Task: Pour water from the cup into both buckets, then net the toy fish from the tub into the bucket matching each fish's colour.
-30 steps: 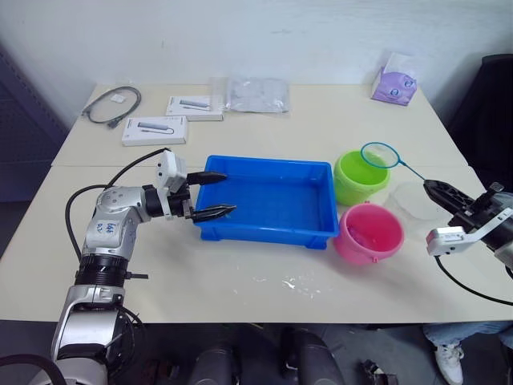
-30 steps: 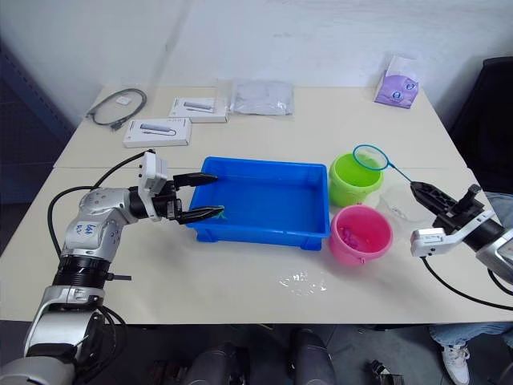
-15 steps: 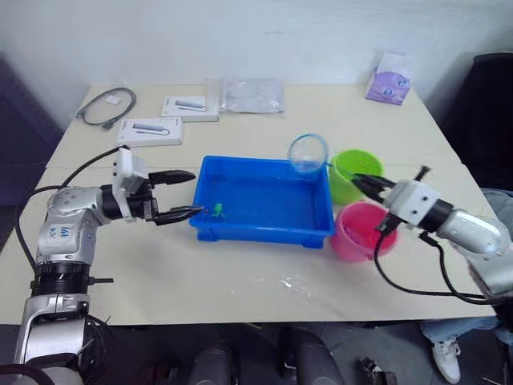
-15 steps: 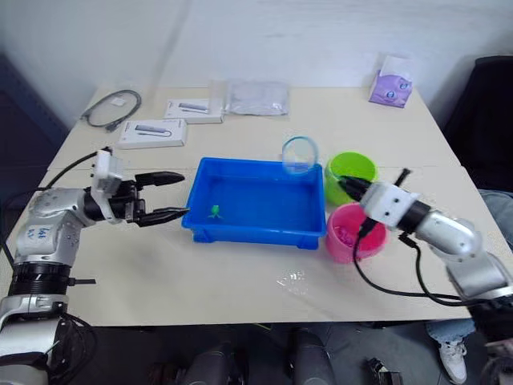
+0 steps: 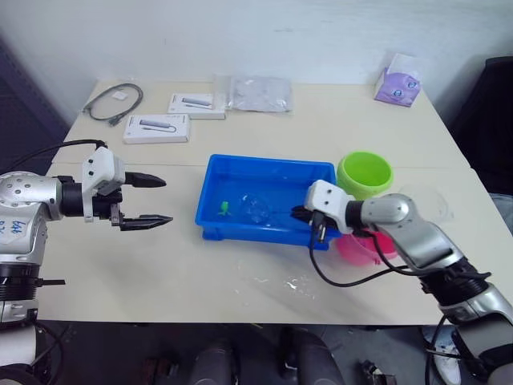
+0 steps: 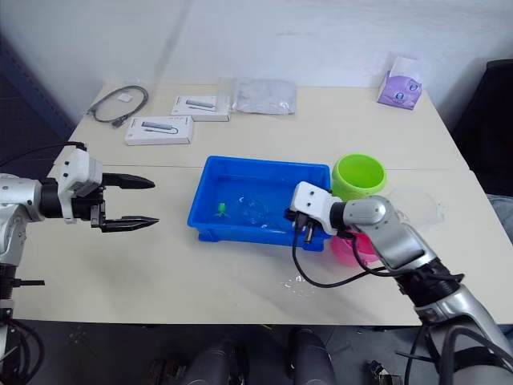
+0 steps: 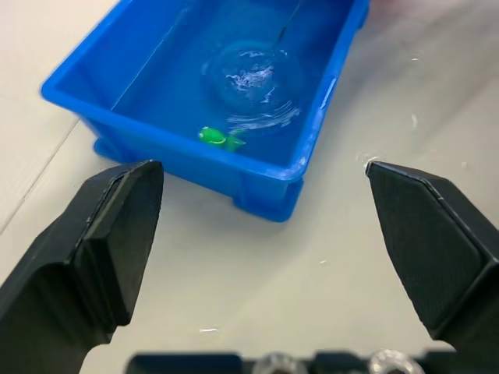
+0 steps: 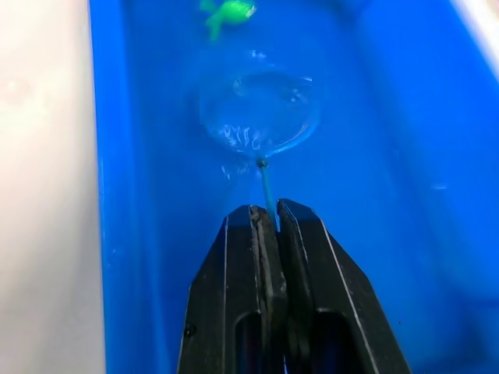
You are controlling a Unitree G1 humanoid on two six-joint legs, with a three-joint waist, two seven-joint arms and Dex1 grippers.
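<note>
The blue tub point(image 5: 266, 164) sits mid-table with water in it. One green toy fish point(image 5: 225, 208) floats near its left end. My right gripper point(image 5: 299, 215) is shut on the thin handle of the net point(image 8: 259, 113), whose round hoop lies in the water just beside the fish point(image 8: 228, 11). My left gripper point(image 5: 167, 200) hangs open and empty over the table left of the tub. The lime green bucket point(image 5: 365, 174) stands right of the tub. The pink bucket point(image 5: 358, 245) is partly hidden behind my right arm. The clear cup point(image 5: 430, 204) stands further right.
Two white boxes point(image 5: 155, 128) point(image 5: 195, 105), a coiled cable point(image 5: 112, 102) and a clear plastic bag point(image 5: 255, 93) lie along the back. A purple tissue pack point(image 5: 397, 84) is at the back right. Water drops point(image 5: 292, 282) spot the table in front of the tub.
My right arm swung the net left from above the green bucket and lowered its hoop into the tub water. My left gripper drew back left, away from the tub's end.
</note>
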